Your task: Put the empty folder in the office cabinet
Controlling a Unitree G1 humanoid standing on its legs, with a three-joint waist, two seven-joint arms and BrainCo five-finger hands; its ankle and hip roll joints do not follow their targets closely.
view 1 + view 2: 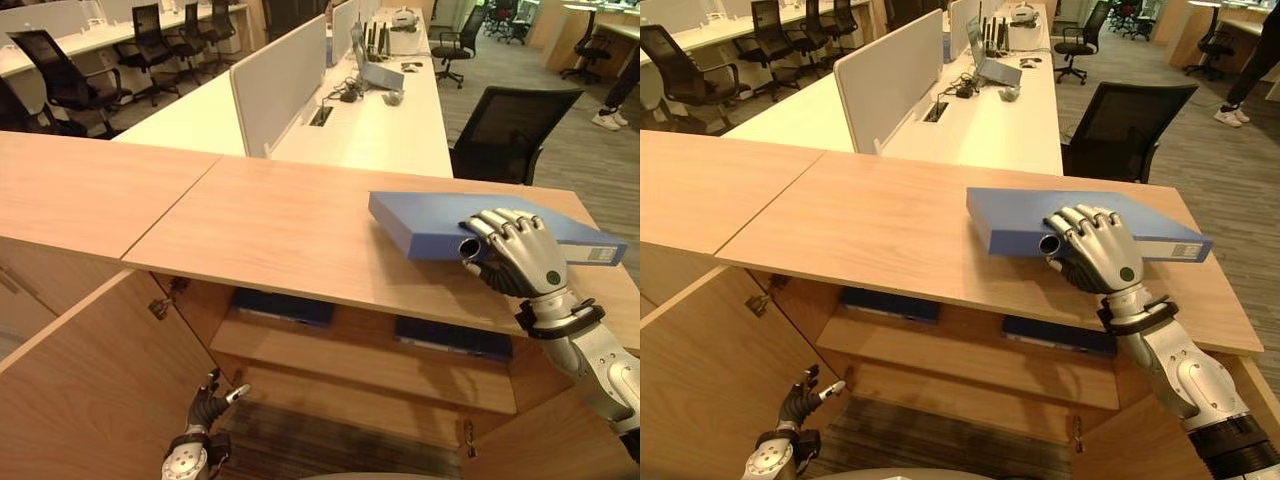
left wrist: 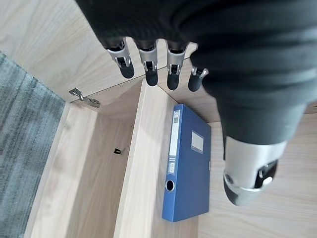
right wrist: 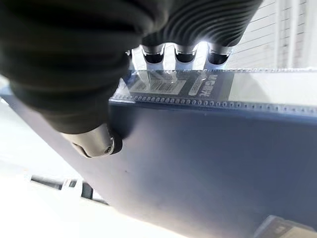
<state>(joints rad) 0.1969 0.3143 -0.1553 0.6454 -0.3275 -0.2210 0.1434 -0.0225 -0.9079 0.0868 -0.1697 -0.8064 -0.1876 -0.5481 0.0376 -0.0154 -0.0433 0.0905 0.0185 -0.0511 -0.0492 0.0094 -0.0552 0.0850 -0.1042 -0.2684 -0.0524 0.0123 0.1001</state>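
A blue folder [image 1: 430, 225] is held in the air above the right part of the wooden cabinet top [image 1: 280, 230]. My right hand [image 1: 520, 255] lies over its near end, fingers curled on its top face and thumb [image 3: 99, 141] pressed against its underside [image 3: 223, 163]. Down by the open cabinet, my left hand [image 1: 205, 410] hangs with fingers [image 2: 148, 64] relaxed and holds nothing. The cabinet stands open below the top, with a shelf [image 1: 360, 365] inside.
Two dark blue folders [image 1: 285, 305] [image 1: 450, 338] lie flat on the shelf; one such folder [image 2: 190, 168] shows past my left hand. The cabinet door [image 1: 90, 390] stands open at the left. A black office chair [image 1: 510, 130] and a white desk [image 1: 370, 125] stand behind the cabinet.
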